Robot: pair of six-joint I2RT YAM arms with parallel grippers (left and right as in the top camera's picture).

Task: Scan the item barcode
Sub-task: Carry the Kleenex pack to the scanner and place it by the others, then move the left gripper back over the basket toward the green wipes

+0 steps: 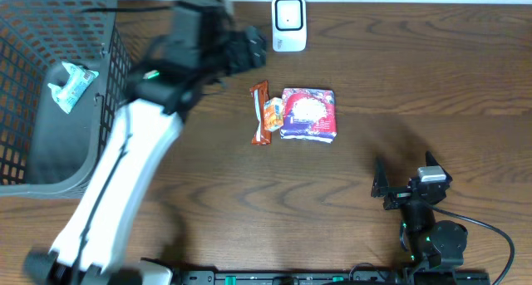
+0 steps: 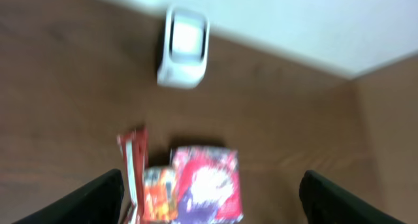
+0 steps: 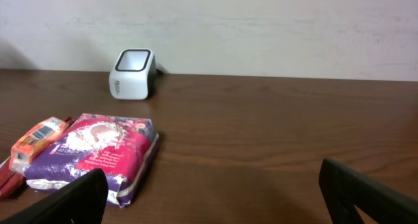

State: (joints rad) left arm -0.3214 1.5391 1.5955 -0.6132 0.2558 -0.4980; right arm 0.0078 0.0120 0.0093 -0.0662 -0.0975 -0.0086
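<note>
While left arm reaches over table (image 1: pixel 416 85), wire basket (image 1: pixel 33 152) sits far left, teal packet (image 1: pixel 73 85) inside. White barcode scanner (image 1: pixel 288 23) at far edge, face unobstructed. Pink-and-purple pouch (image 1: pixel 308 115) mid-table, near side of scanner. Red snack bar (image 1: pixel 260 127) just beside on its left, small orange packet (image 1: pixel 273 112) between them. Left gripper (image 2: pixel 212 185) blurred, left of scanner, fingers wide apart, empty; pouch nearer, to its right. Right gripper (image 3: pixel 212 175) near right, fingers spread, empty; pouch well apart, far-left of it.
</note>
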